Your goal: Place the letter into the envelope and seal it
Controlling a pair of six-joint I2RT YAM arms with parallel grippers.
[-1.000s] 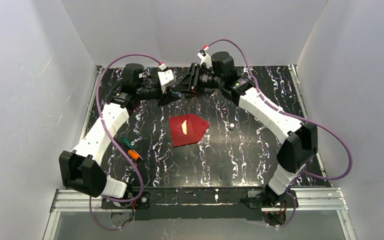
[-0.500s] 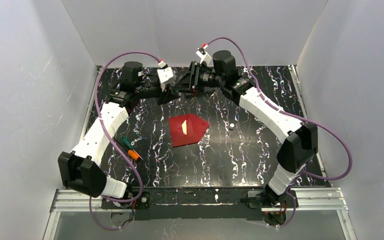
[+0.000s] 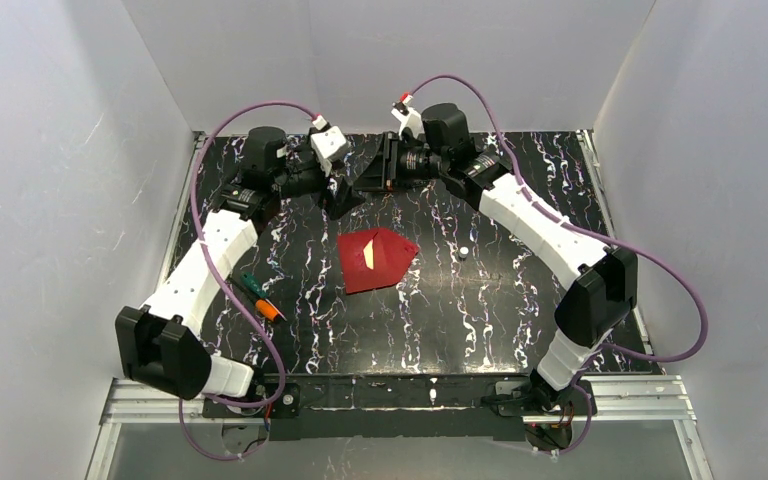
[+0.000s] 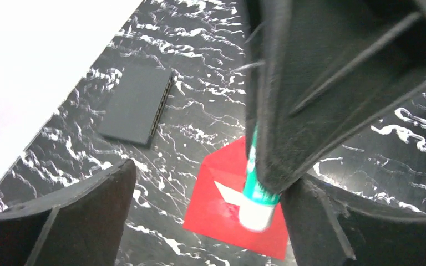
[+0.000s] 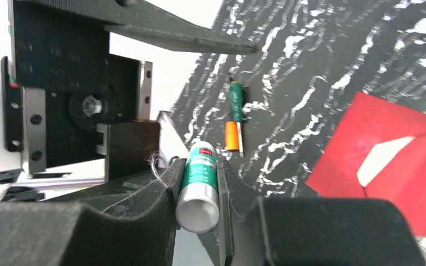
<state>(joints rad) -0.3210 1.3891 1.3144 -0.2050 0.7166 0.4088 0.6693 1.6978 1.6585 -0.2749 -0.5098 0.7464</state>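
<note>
**A:** How is the light from above?

**B:** Bright and even, bounced off the plain white enclosure walls (image 3: 50, 200). The glossy black white-veined tabletop (image 3: 480, 300) shows no hard glare, and shadows barely register on it.

**A:** And the wrist cameras?

**B:** On the left wrist, the wall is blown out to pure white. The left gripper (image 4: 216, 176) is out of focus, and the green-and-white glue stick (image 4: 257, 194) blurs at its tip. On the right wrist, the stick is sharper and the dark red paper envelope (image 5: 388, 160) is evenly lit.

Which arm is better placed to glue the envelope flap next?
Right. The right gripper grips the glue stick; the left gripper stands open, holding nothing. The envelope lies flat nearby.
</note>
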